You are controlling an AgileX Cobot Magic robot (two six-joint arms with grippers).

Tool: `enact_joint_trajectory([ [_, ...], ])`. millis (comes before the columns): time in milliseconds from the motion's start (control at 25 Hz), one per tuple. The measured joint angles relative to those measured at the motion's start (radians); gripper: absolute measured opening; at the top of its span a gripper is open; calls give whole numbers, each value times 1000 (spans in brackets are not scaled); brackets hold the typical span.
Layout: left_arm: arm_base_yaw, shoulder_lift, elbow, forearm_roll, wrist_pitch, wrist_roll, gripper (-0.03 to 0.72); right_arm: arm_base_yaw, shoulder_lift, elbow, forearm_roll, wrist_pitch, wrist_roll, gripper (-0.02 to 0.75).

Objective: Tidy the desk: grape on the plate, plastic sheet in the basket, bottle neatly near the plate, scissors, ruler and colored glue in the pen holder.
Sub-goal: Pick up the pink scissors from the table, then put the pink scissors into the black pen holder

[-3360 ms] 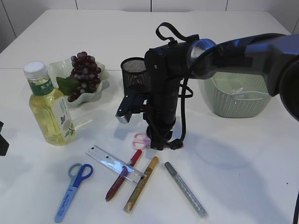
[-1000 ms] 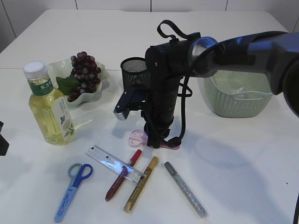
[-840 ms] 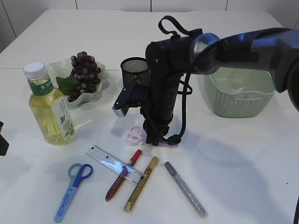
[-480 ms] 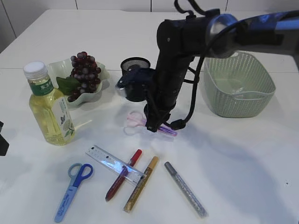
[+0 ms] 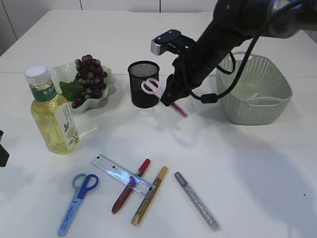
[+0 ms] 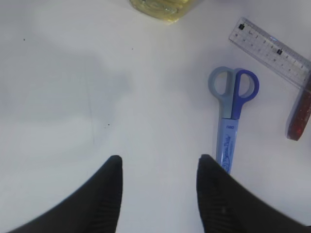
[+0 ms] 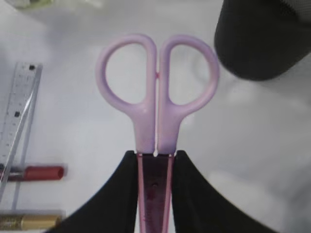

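A white table [image 5: 257, 173] meets a white panelled wall [image 5: 119, 5].

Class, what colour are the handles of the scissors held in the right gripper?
Pale pink to lilac handles on the scissors, clearest in the right wrist view.

Bright even light, soft shadows; wrist views slightly blurred.

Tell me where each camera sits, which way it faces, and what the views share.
Exterior: raised in front, slanting down at the table; right arm shows.
Left wrist: straight down over the blue scissors; left gripper open.
Right wrist: along the right gripper holding the pink scissors.
Shared: ruler, pen holder.
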Motion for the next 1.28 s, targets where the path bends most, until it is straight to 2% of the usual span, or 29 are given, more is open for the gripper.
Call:
enact_joint_trajectory([
  [200, 0, 0, 0, 0, 2, 0, 362, -59, -1, 0, 209, -75, -145, 164],
  [520, 0, 0, 0, 0, 10, 0, 362, -75, -1, 0, 533, -208, -440, 164],
  [960, 0, 0, 0, 0, 31, 0, 362, -75, 45, 0, 1164, -325, -986, 165],
  [1120, 0, 0, 0, 0, 46, 0, 362, -75, 77, -6, 1270, -331, -1072, 167],
  [1280, 0, 0, 0, 0, 52, 0, 362, -75, 116, -25, 1286, -331, -1095, 167],
])
